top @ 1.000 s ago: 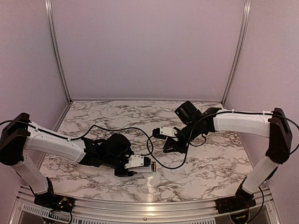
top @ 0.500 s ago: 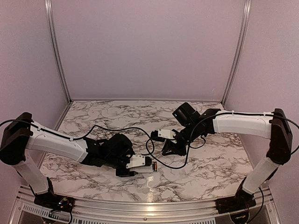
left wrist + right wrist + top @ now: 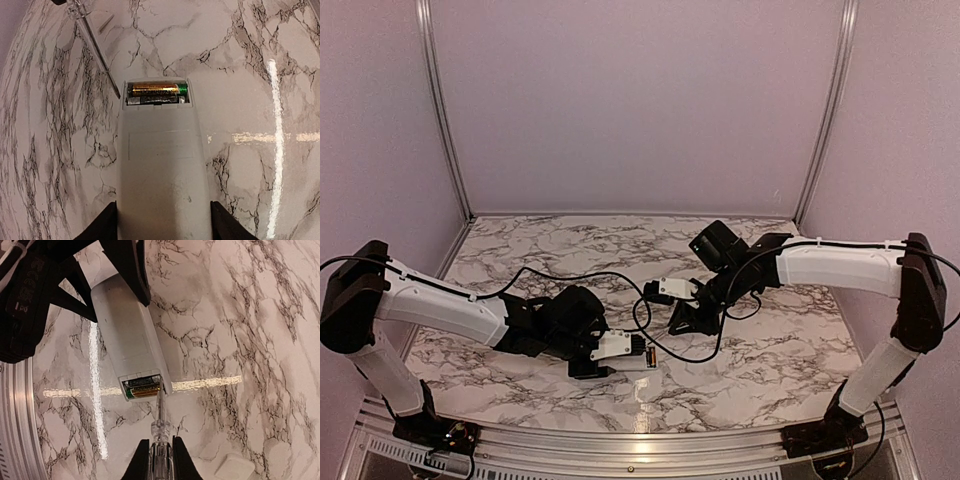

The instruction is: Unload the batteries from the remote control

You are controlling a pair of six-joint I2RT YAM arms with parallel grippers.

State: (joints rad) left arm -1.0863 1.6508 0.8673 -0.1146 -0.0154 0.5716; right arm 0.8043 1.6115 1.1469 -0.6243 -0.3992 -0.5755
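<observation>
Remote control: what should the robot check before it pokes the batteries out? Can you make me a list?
1. Remote control gripped by the left gripper, one finger on each side: ok.
2. Lid off, compartment open: ok. The small white cover piece lies off to the side.
3. Batteries in plain sight inside the compartment, not yet out: ok.
4. Right gripper shut on the screwdriver: ok.
5. Screwdriver tip at the edge of the compartment: ok.
6. Tip really touching a battery: cannot tell.
</observation>
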